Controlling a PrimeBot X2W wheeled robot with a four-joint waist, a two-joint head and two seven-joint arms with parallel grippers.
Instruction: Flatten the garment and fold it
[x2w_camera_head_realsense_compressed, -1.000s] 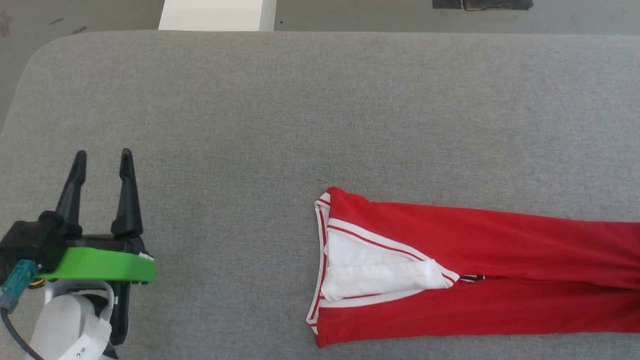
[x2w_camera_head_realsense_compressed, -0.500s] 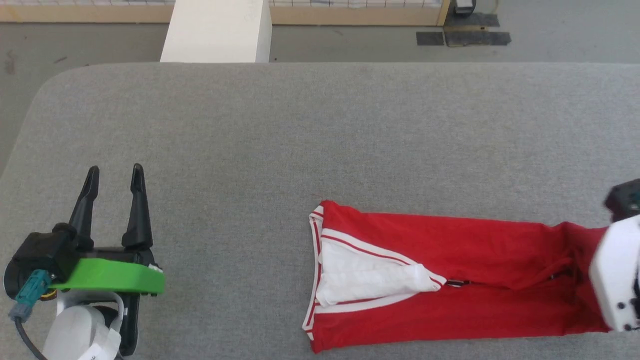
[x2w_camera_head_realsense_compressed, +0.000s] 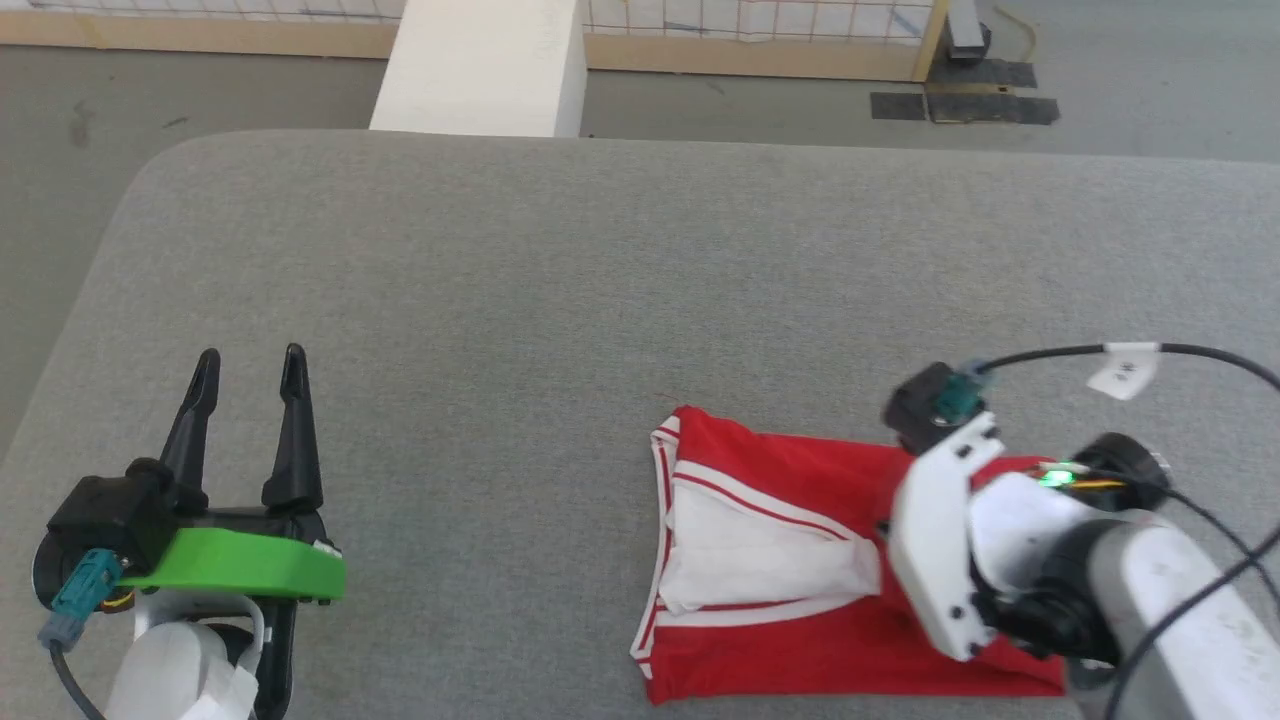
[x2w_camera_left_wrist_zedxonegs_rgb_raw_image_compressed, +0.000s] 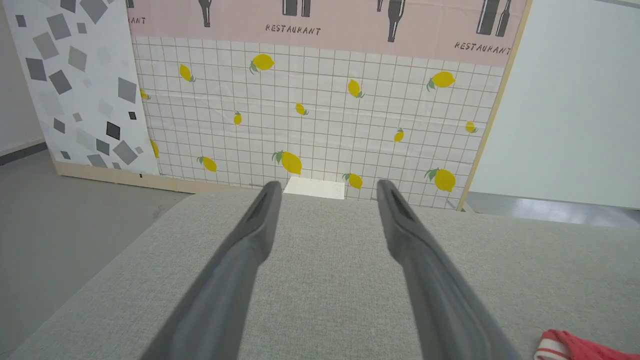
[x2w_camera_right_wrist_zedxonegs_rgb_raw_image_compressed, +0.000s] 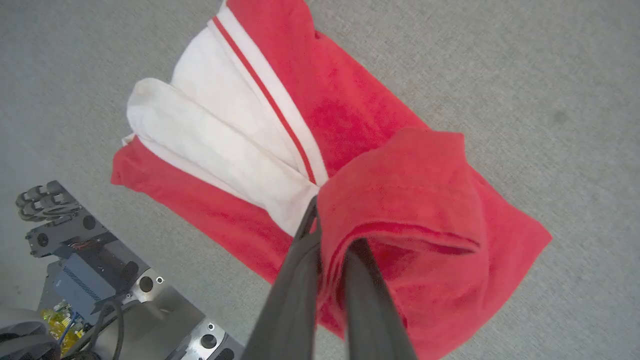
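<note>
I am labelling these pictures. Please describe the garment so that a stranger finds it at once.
Look at the grey fabric-covered table, near right part. There lies a partly folded red jersey with white sleeves and red-white striped trim. Its bright red stands out from the grey, and the right end effector pinches its edge.

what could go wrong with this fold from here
1. The right gripper pinches just one bunched bit of the garment, so the folded end may land crooked.
2. The left gripper is open over the table, apart from the cloth; nothing pins it, so a pull could drag it.
3. The white sleeve lies rumpled and may get trapped underneath.
</note>
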